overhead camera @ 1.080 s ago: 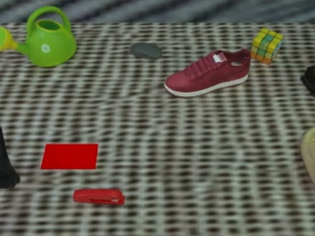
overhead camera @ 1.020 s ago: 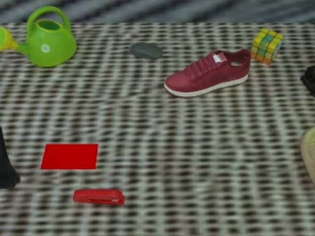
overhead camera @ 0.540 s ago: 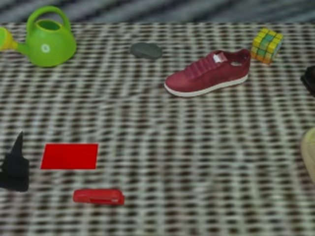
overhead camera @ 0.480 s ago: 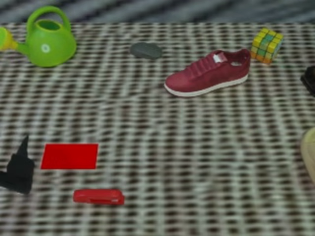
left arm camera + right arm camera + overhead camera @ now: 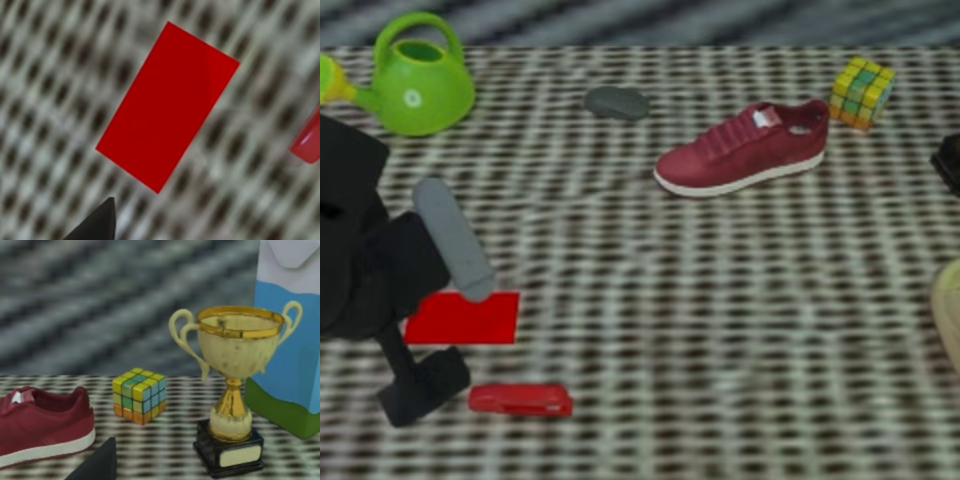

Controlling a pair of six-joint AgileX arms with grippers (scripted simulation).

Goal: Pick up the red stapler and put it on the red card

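Note:
The red stapler [image 5: 520, 400] lies flat near the table's front left, just in front of the red card [image 5: 465, 318]. My left arm reaches in from the left, partly over the card's left end. Its gripper [image 5: 425, 385] hangs just left of the stapler's end, open and holding nothing. In the left wrist view the card [image 5: 167, 105] fills the middle and one end of the stapler [image 5: 307, 142] shows at the edge. Only one dark fingertip [image 5: 102, 225] shows there. My right gripper is parked off the right side, with one fingertip [image 5: 102, 462] showing in its wrist view.
A green watering can [image 5: 415, 85] stands at the back left. A grey pebble-like lump [image 5: 617, 102], a dark red sneaker [image 5: 745, 148] and a colour cube [image 5: 862, 92] line the back. A trophy [image 5: 230, 390] and a carton [image 5: 292, 330] stand at the far right.
My left arm has swung in from the left edge over the card's left end. Its gripper came down and forward to beside the stapler. Stapler and card have not moved.

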